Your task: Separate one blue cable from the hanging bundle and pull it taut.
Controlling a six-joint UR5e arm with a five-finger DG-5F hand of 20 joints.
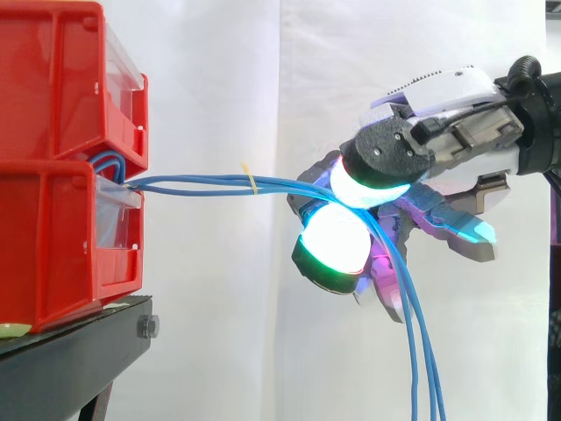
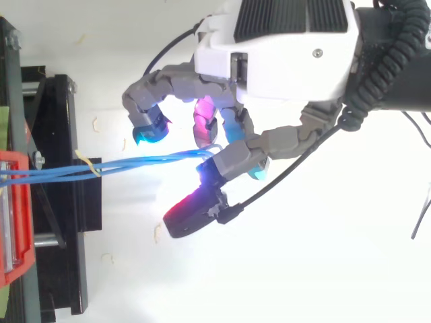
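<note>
A bundle of thin blue cables (image 1: 202, 182) comes out of the gap between the two stacked red bins (image 1: 53, 88) and runs almost level to the right, held together by a small yellow tie (image 1: 252, 181). The hand (image 1: 438, 96) reaches in from the right. Its curled fingers, with white-green glowing pads (image 1: 337, 237), close round the cables where they bend. Past the hand the cables drop straight down (image 1: 422, 368). From above, the blue cables (image 2: 121, 163) end between the hand's (image 2: 283, 47) curled fingers and its thumb. I cannot tell whether one strand is held apart from the others.
The red bins sit on a black stand (image 1: 70, 351) at the left, whose frame (image 2: 60, 202) also shows from above. A white curtain hangs behind. There is open space below and to the right of the bins, where the hand is.
</note>
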